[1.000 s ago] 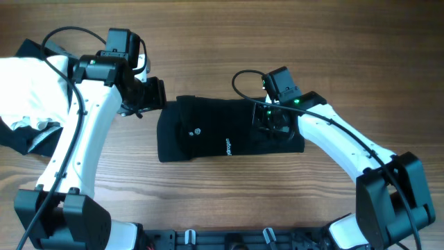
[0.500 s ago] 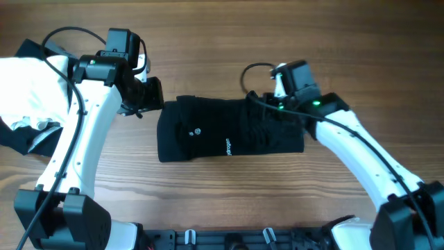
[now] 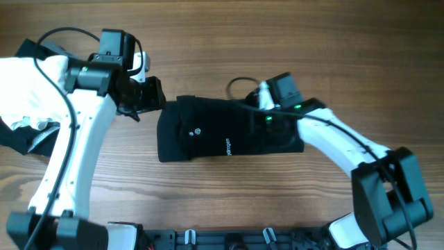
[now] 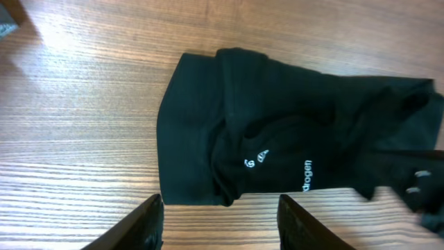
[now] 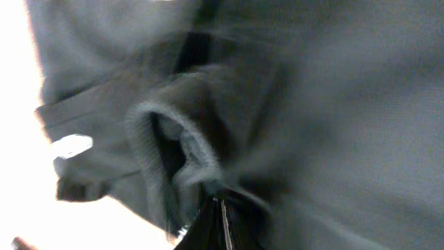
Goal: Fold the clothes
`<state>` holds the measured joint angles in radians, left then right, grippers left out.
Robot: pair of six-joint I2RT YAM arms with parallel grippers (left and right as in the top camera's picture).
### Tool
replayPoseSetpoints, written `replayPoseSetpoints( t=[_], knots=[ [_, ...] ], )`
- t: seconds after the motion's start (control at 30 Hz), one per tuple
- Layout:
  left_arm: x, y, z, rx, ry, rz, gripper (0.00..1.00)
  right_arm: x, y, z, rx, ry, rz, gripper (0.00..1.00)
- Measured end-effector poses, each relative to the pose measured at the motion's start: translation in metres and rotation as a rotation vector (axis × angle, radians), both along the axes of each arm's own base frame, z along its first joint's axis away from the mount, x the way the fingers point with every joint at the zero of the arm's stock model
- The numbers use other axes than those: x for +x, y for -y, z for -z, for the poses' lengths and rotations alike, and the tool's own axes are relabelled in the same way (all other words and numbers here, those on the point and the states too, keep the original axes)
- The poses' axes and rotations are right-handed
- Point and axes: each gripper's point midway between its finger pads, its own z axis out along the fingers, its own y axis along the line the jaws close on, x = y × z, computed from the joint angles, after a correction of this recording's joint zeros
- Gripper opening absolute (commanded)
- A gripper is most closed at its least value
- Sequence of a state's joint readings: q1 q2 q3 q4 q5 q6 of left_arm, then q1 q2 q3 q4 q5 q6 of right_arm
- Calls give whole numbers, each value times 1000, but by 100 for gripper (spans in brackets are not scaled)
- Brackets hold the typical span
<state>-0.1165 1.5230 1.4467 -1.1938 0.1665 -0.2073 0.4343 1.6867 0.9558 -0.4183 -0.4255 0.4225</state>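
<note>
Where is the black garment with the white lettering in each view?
Overhead: the black garment lies folded at the centre of the table.
Left wrist: black garment spans the middle to the right edge.
Right wrist: black garment fills nearly the whole picture, close and blurred.
Shared landmark: the white lettering, seen overhead and from the left wrist; a white blur from the right wrist.

A wooden table [image 3: 333, 42] fills the view, its brown grain running left to right. A black rail [image 3: 229, 241] lines its near edge. Even light leaves a pale sheen on the wood
</note>
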Motion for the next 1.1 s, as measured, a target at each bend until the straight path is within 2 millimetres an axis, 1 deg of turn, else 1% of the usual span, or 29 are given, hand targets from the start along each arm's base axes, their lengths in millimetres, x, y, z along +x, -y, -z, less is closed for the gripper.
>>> replayPoseSetpoints(
  t=[0.03, 0.07, 0.1, 0.17, 0.23, 0.3, 0.33, 0.43, 0.5, 0.53, 0.6, 0.63, 0.67, 0.77, 0.83, 0.9, 0.97, 1.03, 1.1],
  knots=[
    [-1, 0, -3, -1, 11, 0, 55, -6, -14, -4, 28, 13, -49, 5],
    [-2, 0, -7, -3, 22, 0, 55, -10, -22, -6, 37, 21, -77, 5],
    [-3, 0, -10, -3, 29, 0, 55, -16, -29, -7, 38, 23, -106, 8],
    [-5, -1, -12, -3, 32, 0, 58, -22, -29, -8, 10, 21, -115, 13],
    [-7, -1, -12, -3, 25, 0, 64, -17, -16, -12, -47, 41, -80, 15],
    [-8, -1, -11, -2, 21, 0, 70, -3, 0, -26, -85, 102, -18, 15],
    [-9, -1, -11, -1, 20, 2, 71, 7, 8, -36, -94, 141, 19, 15],
    [-9, -1, -11, -3, 18, -4, 72, 27, 28, -59, -97, 209, 107, 14],
    [-9, -1, -11, -3, 17, -4, 74, 33, 34, -62, -99, 217, 132, 12],
    [-10, -1, -11, -3, 14, -4, 77, 33, 35, -60, -101, 210, 143, 12],
    [-10, -1, -11, -2, 11, -4, 79, 34, 34, -55, -101, 194, 153, 13],
    [-10, -1, -11, -3, 10, -7, 79, 35, 33, -48, -102, 174, 165, 15],
    [-10, -1, -11, -3, 11, -7, 79, 35, 34, -42, -105, 149, 180, 12],
    [-9, -1, -11, -7, 16, -6, 79, 34, 31, -14, -105, 51, 232, 9],
    [-7, 1, -11, -12, 21, -5, 78, 45, 18, -2, -49, 46, 226, 10],
    [-7, 1, -7, -16, 11, -3, 78, 57, 0, 1, 36, 74, 188, 10],
    [-8, 2, 1, -19, -17, -2, 78, 63, -16, -1, 113, 99, 136, 10],
    [-11, 3, 14, -21, -58, 0, 78, 64, -23, -5, 150, 119, 93, 11],
    [-13, 5, 25, -31, -92, 3, 78, 62, -24, -8, 161, 133, 50, 12]
  ],
)
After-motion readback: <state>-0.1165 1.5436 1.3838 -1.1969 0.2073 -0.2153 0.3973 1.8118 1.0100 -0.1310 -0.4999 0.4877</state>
